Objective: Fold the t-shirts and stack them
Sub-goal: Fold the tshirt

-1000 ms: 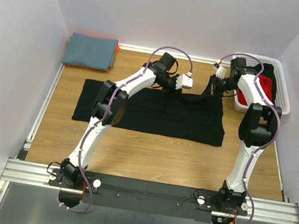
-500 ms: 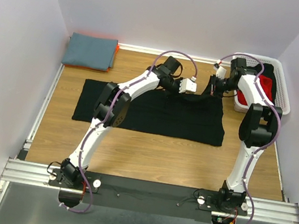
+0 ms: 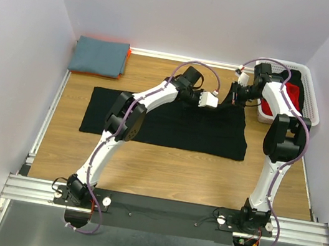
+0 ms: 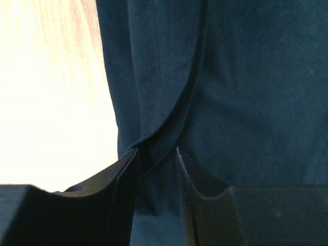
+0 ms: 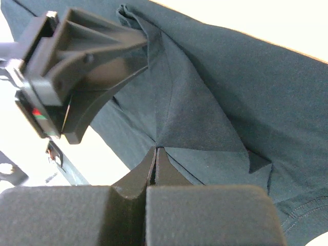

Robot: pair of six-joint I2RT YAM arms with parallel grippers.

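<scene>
Two t-shirts count as done: a folded slate-blue t-shirt point(image 3: 99, 55) lies on a folded orange t-shirt point(image 3: 126, 63), well to the left of both sets of fingers, at the far corner of the surface point(image 3: 163, 167).

One black t-shirt point(image 3: 170, 124) is in work. It lies spread flat, most of it on the near side of the fingers, with no fold completed. The right fingers point(image 5: 136, 177) are clenched on a pinch of its far edge, and the cloth tents up from their tips. The left fingers point(image 4: 120, 179), just beside them, straddle a raised ridge of the same cloth; whether they clamp it cannot be told.

Just right of the right fingers, a white mesh basket point(image 3: 312, 100) holds a red t-shirt point(image 3: 291, 94) and probably another dark one, both unfolded. Judged progress: under half.

No brand, label or legible writing shows on any item.
</scene>
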